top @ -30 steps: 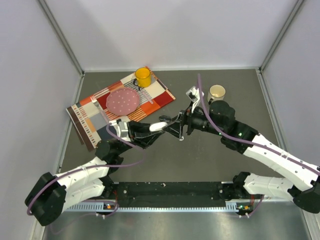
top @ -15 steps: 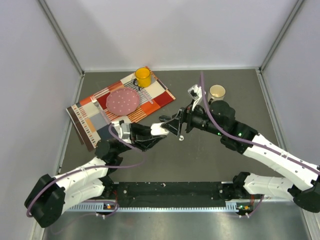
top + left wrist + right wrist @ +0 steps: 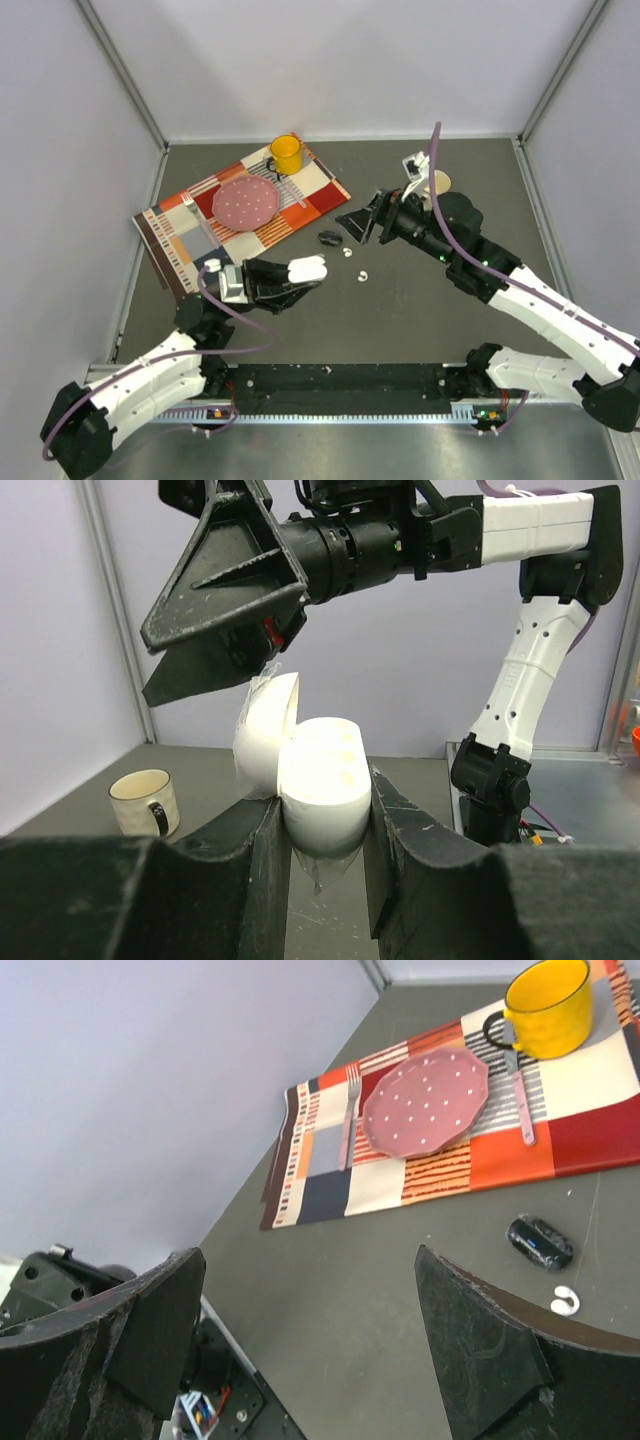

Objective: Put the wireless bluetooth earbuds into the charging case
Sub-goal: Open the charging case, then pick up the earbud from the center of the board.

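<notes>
My left gripper [image 3: 305, 270] is shut on an open white charging case [image 3: 307, 267], held above the table with its lid up. In the left wrist view the case [image 3: 322, 780] sits between my fingers [image 3: 250, 870], its top wells glary. My right gripper [image 3: 352, 228] is open and empty, raised to the right of the case and apart from it; it shows overhead in the left wrist view [image 3: 215, 620]. Two tiny white earbuds [image 3: 347, 252] [image 3: 362, 275] lie on the table. One of them shows in the right wrist view [image 3: 565, 1303]. The black buds are not in view.
A small black oval case [image 3: 328, 238] [image 3: 540, 1242] lies near the white buds. A striped placemat [image 3: 180, 235] at the back left bears a pink plate [image 3: 245, 202], a fork [image 3: 349, 1110] and a yellow mug [image 3: 286, 153]. A cream mug [image 3: 440, 182] [image 3: 143, 800] stands behind the right arm.
My left gripper has drawn back toward the near left with the white case. My right gripper has lifted away to the far right, uncovering the black case and a second white bud.
</notes>
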Available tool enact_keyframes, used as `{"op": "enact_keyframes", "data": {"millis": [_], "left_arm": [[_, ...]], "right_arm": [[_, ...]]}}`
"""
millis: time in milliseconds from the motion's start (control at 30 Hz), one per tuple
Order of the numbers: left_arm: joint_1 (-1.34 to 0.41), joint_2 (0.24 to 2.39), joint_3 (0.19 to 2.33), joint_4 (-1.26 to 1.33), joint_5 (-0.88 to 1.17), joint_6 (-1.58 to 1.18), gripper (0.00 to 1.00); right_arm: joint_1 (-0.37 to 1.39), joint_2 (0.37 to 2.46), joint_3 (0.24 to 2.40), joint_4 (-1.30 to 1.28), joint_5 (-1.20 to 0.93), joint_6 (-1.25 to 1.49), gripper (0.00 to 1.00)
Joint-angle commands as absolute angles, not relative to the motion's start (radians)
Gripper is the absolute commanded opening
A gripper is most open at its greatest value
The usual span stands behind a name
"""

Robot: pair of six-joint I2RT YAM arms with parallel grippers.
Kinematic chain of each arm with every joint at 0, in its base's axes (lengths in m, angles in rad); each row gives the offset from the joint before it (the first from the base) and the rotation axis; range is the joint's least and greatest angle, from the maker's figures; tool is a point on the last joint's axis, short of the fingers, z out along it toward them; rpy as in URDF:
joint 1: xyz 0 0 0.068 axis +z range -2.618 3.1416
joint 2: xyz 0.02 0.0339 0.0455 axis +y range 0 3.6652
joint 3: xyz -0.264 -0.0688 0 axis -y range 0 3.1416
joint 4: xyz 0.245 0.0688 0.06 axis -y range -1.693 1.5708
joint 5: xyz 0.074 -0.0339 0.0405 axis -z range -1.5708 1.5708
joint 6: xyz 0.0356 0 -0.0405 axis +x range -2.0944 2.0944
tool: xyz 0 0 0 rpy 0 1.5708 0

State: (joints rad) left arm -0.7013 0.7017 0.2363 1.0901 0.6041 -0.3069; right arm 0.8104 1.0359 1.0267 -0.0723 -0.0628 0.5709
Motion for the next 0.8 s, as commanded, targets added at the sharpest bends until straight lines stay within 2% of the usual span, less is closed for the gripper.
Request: {"op": "enact_keyframes", "data": {"millis": [0, 233, 300, 533, 700, 767], "left_arm": [[-0.704, 0.64, 0.203, 1.043, 0.568, -0.276, 0.0], [-0.704, 0.533, 0.175, 0.947, 0.514, -0.262, 0.0], [-0.704, 0.496, 0.175, 0.902, 0.497, -0.25, 0.0], [-0.704, 0.404, 0.178, 0.775, 0.471, -0.227, 0.0], [-0.704, 0.354, 0.169, 0.742, 0.449, -0.227, 0.0], [-0.704, 0.345, 0.167, 0.727, 0.439, -0.226, 0.0]], "right_arm": [[0.778, 0.982, 1.006, -0.02, -0.003, 0.6, 0.86], [0.724, 0.994, 0.992, -0.169, 0.081, 0.629, 0.87], [0.704, 1.017, 0.997, -0.221, 0.071, 0.614, 0.79], [0.681, 1.086, 0.95, -0.32, 0.069, 0.589, 0.68], [0.677, 1.137, 0.873, -0.328, 0.081, 0.689, 0.55], [0.66, 1.163, 0.835, -0.319, 0.068, 0.742, 0.53]]}}
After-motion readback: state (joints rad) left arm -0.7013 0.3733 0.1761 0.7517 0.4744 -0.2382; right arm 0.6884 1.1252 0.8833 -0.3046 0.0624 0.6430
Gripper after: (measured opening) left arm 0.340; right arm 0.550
